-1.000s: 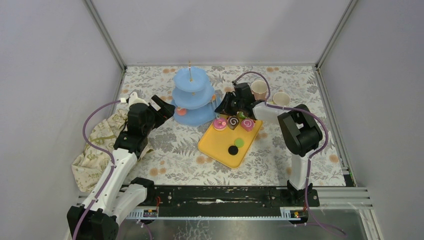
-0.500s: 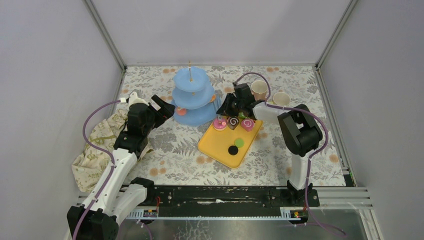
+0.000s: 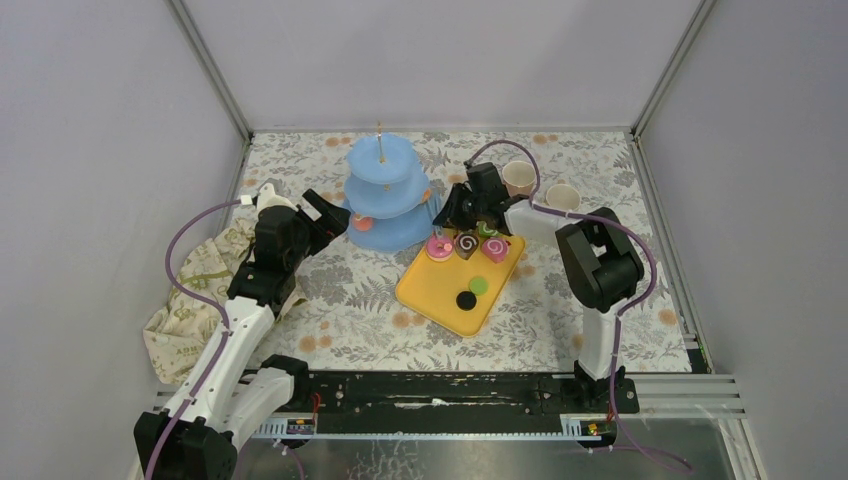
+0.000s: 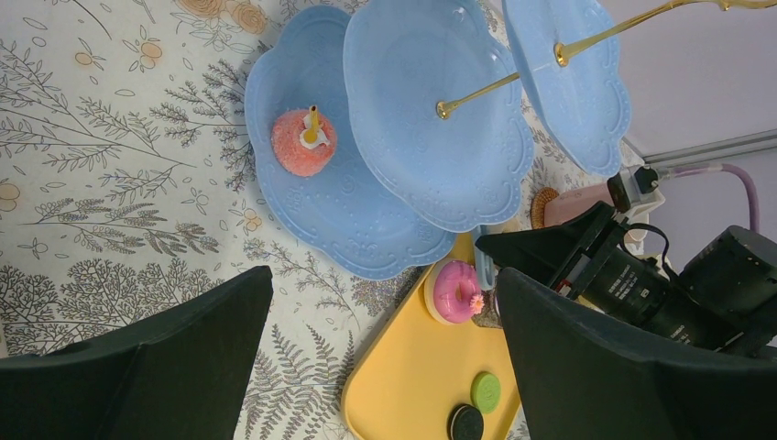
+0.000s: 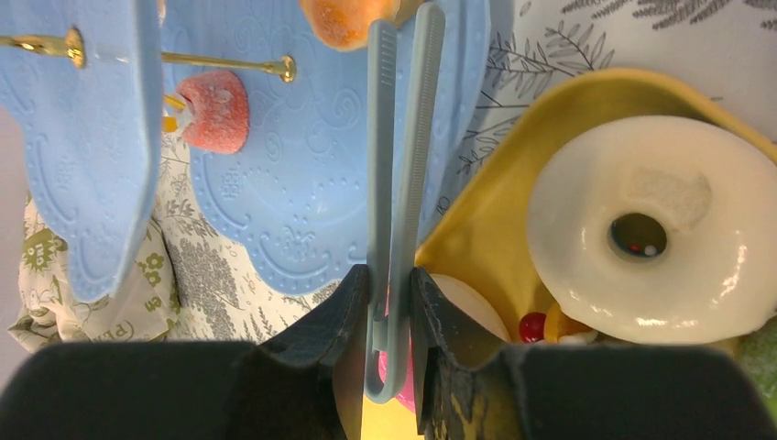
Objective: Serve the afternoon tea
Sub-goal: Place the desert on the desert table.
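Observation:
The light-blue three-tier stand (image 3: 383, 195) stands at the back of the table. A sugared red-orange pastry (image 4: 300, 144) lies on its bottom tier. My right gripper (image 5: 389, 284) is shut on grey-blue tongs (image 5: 403, 137). The tongs' tips are beside an orange pastry (image 5: 348, 18) at the bottom tier's edge. A pink donut (image 3: 438, 247), a brown swirl (image 3: 466, 244), a pink pastry (image 3: 495, 249), a green cookie (image 3: 479, 285) and a black cookie (image 3: 466, 299) sit on the yellow tray (image 3: 440, 290). My left gripper (image 4: 383, 275) hangs open left of the stand, holding nothing.
A pink mug (image 3: 518, 178) and a pale mug (image 3: 562, 197) stand at the back right, behind my right arm. A beige cloth with green print (image 3: 195, 300) is bunched at the left edge under my left arm. Grey walls close in the floral-covered table.
The right wrist has edged slightly toward the back with the tongs still gripped. The left arm has not moved.

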`<state>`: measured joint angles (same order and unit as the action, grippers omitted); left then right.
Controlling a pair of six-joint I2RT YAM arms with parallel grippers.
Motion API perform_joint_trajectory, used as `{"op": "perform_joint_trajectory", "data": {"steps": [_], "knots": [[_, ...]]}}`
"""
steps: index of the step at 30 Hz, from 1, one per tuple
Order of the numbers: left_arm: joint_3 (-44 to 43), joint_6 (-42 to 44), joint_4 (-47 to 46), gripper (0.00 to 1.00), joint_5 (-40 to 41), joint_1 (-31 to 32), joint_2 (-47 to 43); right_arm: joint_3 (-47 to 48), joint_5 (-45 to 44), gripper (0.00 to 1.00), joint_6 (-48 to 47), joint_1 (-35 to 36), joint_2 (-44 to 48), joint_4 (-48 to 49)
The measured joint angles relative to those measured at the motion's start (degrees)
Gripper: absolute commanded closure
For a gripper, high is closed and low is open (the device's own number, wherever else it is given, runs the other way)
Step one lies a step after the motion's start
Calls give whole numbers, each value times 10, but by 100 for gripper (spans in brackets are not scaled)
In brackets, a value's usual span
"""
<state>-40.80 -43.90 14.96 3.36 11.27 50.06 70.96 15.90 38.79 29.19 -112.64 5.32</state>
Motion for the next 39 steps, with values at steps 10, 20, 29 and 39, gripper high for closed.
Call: {"op": "perform_joint_trajectory", "data": {"steps": [10,20,29,39], "knots": [[0,0,-1,0,0,0,1,66,0,100,-9,0,-36,-16],[0,0,-5,0,0,0,2,107,3,100,-13,0,-79,-41],[0,0,-10,0,0,0,2,164,8,100,-15,5,-110,-64],[0,0,-12,0,0,0,2,200,13,100,-15,19,-135,-78]]}}
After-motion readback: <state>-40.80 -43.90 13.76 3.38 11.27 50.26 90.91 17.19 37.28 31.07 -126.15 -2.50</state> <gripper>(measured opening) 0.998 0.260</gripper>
